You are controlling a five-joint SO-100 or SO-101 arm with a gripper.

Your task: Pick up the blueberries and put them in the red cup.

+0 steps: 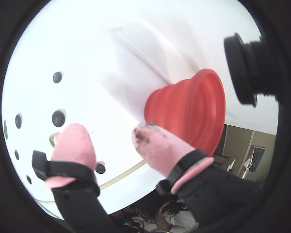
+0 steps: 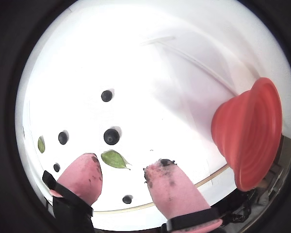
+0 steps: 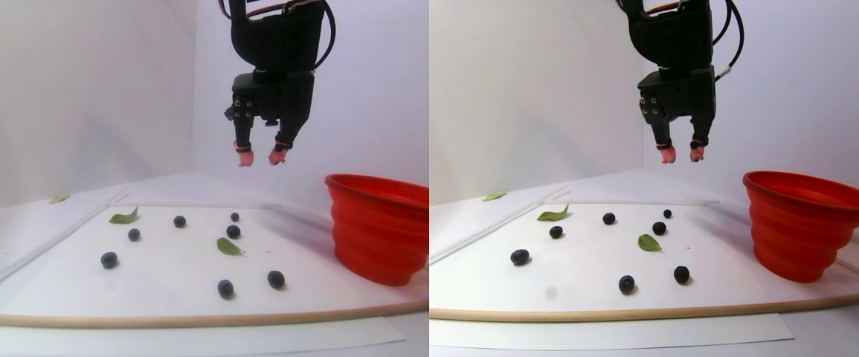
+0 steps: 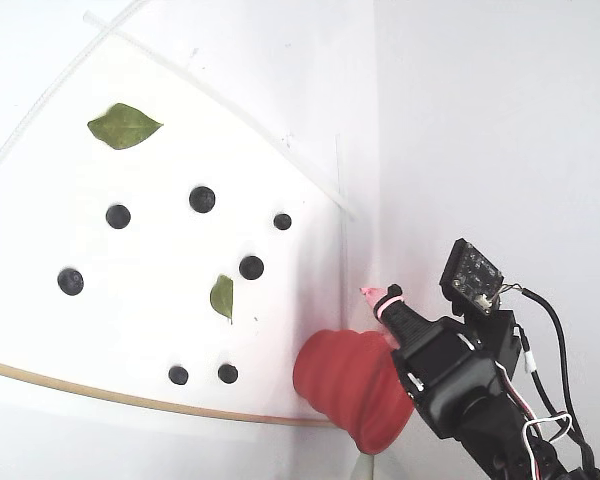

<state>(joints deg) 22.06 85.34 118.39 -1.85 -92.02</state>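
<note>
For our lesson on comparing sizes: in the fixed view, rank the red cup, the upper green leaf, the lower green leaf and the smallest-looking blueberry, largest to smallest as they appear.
1. Red cup
2. Upper green leaf
3. Lower green leaf
4. Blueberry, clearly smallest

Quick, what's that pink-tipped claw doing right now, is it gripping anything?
End effector: open, holding nothing, raised above the blueberries, beside the red cup.

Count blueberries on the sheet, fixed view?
7 blueberries: three upper, at; one centre; one left; two near the front edge. None look hidden.
</note>
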